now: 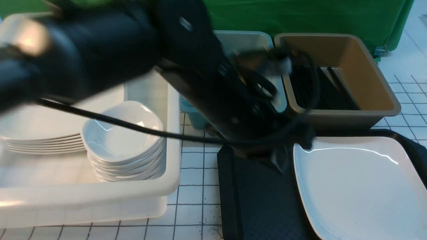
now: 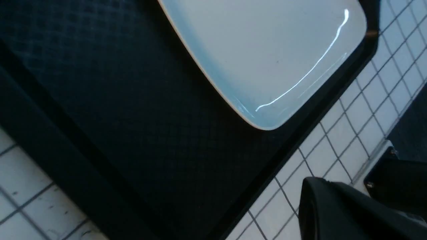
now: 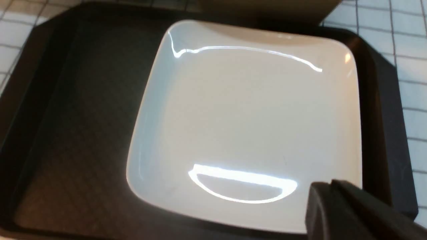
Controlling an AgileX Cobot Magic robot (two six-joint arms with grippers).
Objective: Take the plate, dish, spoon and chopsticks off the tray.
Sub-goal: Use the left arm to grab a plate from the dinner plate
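Front cam: between arms, facing forward-down over worktop (image 1: 196, 186); left arm (image 1: 100, 50) close, blocking the middle. Left wrist cam: tight over tray (image 2: 100, 116), one plate (image 2: 267, 50) corner. Right wrist cam: farther back, whole plate. All share tray and plate.

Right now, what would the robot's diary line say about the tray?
tray: only the plate seen on it | plate: flat, tray's right side, not yet cleared | right gripper: shut, by plate's edge
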